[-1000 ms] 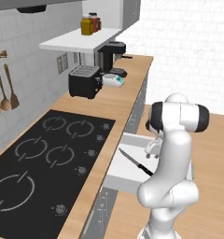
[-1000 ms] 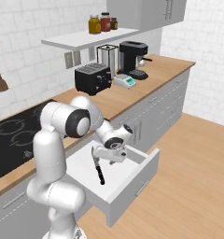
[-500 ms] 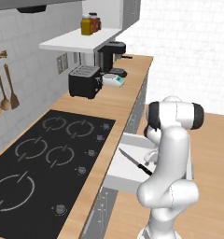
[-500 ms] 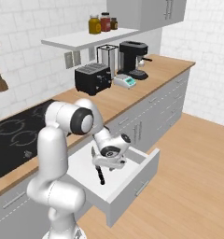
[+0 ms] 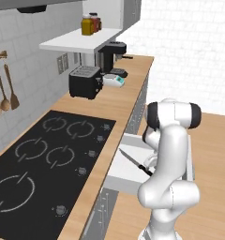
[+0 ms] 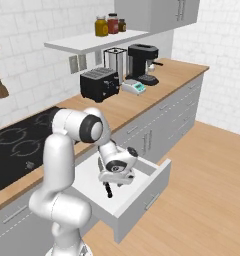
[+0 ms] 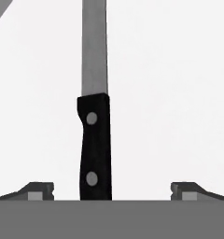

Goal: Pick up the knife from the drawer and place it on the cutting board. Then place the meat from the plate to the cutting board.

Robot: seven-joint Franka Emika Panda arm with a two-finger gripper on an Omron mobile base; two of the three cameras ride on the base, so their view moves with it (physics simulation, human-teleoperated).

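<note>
Robot gripper [image 7: 112, 189] held low over a knife [image 7: 94, 135] lying in an open kitchen drawer [image 6: 142, 192].

The knife lies flat on the white drawer floor, black handle with 2 pale rivets nearest the hand camera, silver blade running away from it. The 2 dark fingertips [image 7: 38, 190] stand wide apart, 1 on each side of the handle, neither touching it, with the handle nearer the left tip. In the right base view the white arm bends down from the counter edge so the gripper [image 6: 113, 179] sits inside the drawer, right above the knife's handle [image 6: 108, 190]. In the left base view the knife [image 5: 134, 162] lies diagonally in the drawer [image 5: 120, 174], partly behind the arm. On the wooden counter [image 5: 119, 101] behind are a black toaster [image 6: 99, 83], a coffee machine [image 6: 142, 57] and a black hob [image 5: 39, 164].
</note>
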